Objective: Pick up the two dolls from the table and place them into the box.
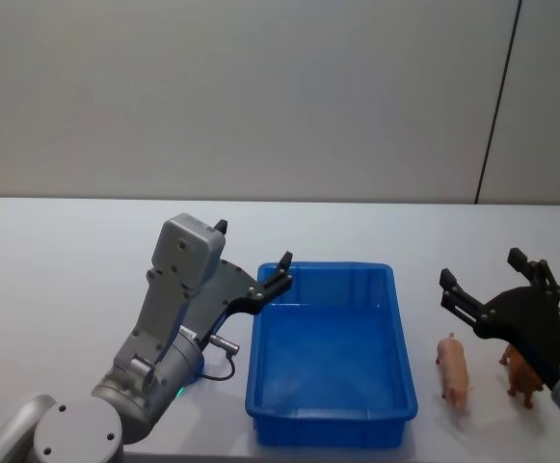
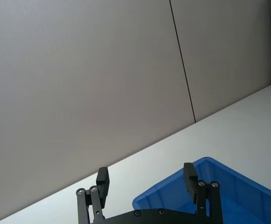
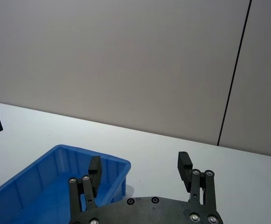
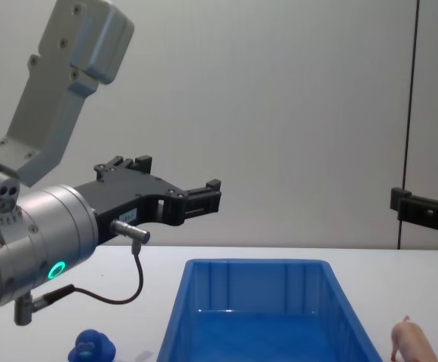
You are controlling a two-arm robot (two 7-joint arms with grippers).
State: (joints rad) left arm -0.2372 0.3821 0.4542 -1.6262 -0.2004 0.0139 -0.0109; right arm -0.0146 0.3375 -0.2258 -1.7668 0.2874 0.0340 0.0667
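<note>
The pale pink, smooth plastic pig (image 1: 453,368) is seen standing on the white table (image 1: 67,289) at 3 o'clock of the large bright blue plastic box (image 1: 328,431), near its right wall but apart from it. The pig's long axis is laid almost along the 12-to-6 line. Just beside it, at its 3 o'clock, the slender brown plastic animal (image 1: 522,378) is found, partly covered by the right gripper (image 1: 482,268).

That gripper is held above the table with its black fingers spread wide and nothing between them. The pig lies at its 6 o'clock and lower down. The gap between the fingers is set roughly along the 9-to-3 line, so the pig's narrow flanks would be spanned if the gripper were drawn back and lowered. The right arm is judged by far the nearer to both animals.

The left gripper (image 1: 253,243) is held high near the box's 10 o'clock corner, likewise spread wide and empty. A rounded blue plastic figure (image 4: 93,348) is seen on the table at 9 o'clock of the box, under the left arm.

The box's walls are smooth and glossy under a thick rim, and neither animal has yet been placed inside. The toys' hard, rounded surfaces are judged liable to slip in a shallow pinch.
</note>
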